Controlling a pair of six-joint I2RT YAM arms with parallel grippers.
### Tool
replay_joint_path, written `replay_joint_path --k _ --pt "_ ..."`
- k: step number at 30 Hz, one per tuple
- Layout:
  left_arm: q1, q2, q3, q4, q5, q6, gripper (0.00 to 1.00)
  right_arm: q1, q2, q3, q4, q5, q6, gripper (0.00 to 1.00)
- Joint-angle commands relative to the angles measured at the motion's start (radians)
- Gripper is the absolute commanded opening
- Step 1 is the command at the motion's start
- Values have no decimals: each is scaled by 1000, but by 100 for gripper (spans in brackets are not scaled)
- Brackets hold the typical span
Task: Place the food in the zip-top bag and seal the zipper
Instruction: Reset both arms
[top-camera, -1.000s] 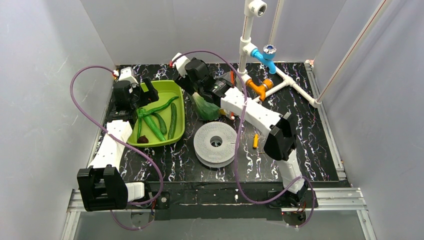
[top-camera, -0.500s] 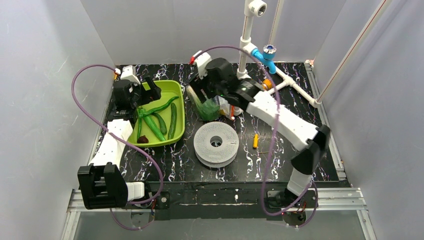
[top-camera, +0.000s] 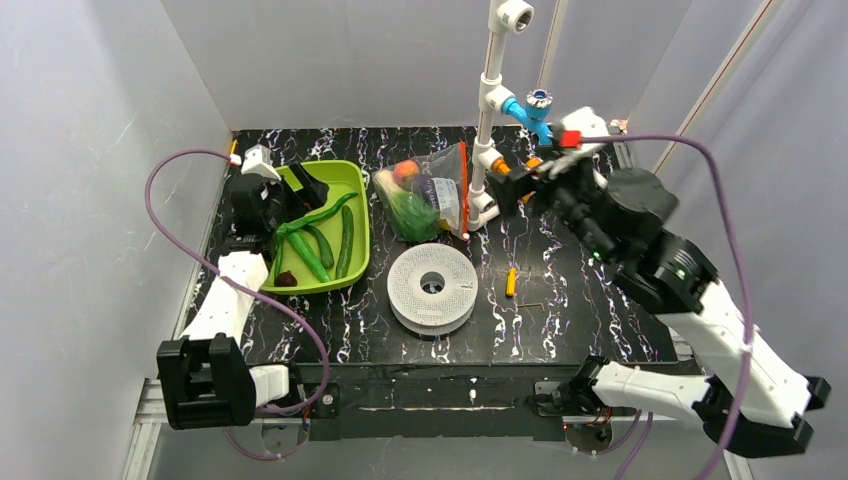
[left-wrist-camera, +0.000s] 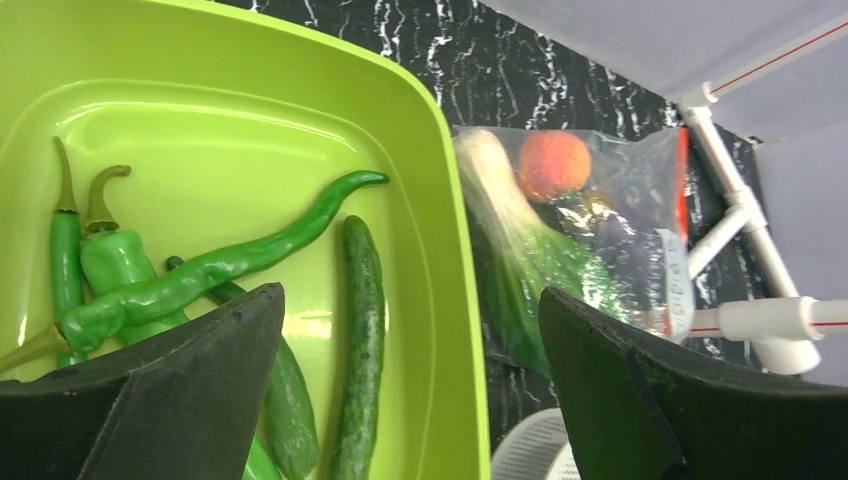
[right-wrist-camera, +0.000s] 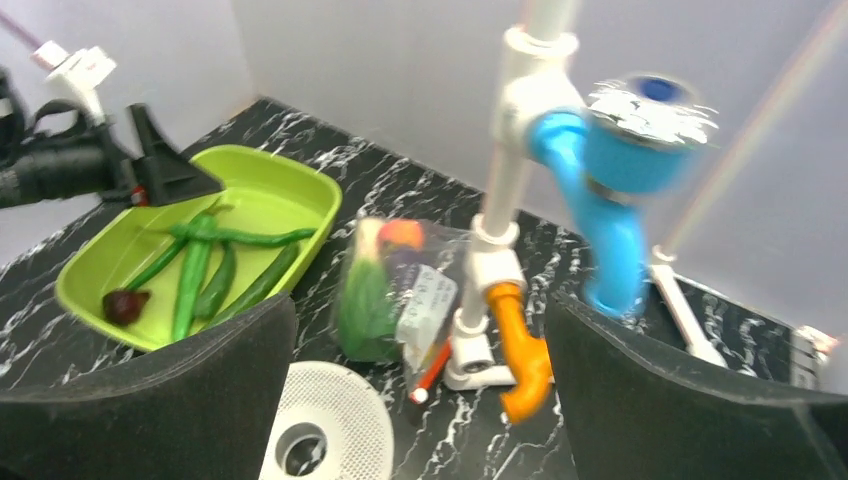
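Note:
The clear zip-top bag (top-camera: 428, 192) lies on the black table between the green tray and the white pipes. It holds an orange-red fruit (top-camera: 405, 171), a green leafy stalk (top-camera: 405, 214) and a purple eggplant (top-camera: 433, 190). Its orange-red zipper (top-camera: 463, 190) runs along the right edge. Long green peppers and a cucumber (top-camera: 344, 240) lie in the tray (top-camera: 352, 180), with a small dark red piece (top-camera: 286, 279). My left gripper (top-camera: 292, 200) is open and empty above the tray (left-wrist-camera: 440, 200). My right gripper (top-camera: 512, 186) is open and empty, right of the bag (right-wrist-camera: 395, 285).
A white perforated disc (top-camera: 431, 287) sits in front of the bag. A small yellow-orange stick (top-camera: 511, 282) lies to its right. White pipework (top-camera: 490, 100) with a blue valve (top-camera: 530, 110) and an orange fitting (right-wrist-camera: 520, 345) stands to the right of the bag. Grey walls enclose the table.
My right arm has let go of the bag and pulled away to the right. The bag stays lying on the table with food inside. My left arm has barely moved.

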Motion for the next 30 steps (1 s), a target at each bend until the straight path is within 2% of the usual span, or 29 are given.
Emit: replay_joint_path --k 1,6,10,17,25,30 --pt "-1 -107 68 -85 51 -73 98 -2 -143 -85 87 215 -30 98" --pt "0 -180 215 -143 121 -148 98 -1 -313 -167 138 329 -78 98" --pt "0 -225 334 -183 77 -192 98 -1 -380 -183 161 389 -98 98" --pt "-1 -301 444 -107 35 -223 98 -1 -456 -209 197 441 -118 98" --pt "0 -396 497 -144 -36 -137 98 -1 -508 -291 253 363 -129 99" --pt "0 -421 507 -217 -75 -98 98 -1 -527 -342 356 315 -131 98"
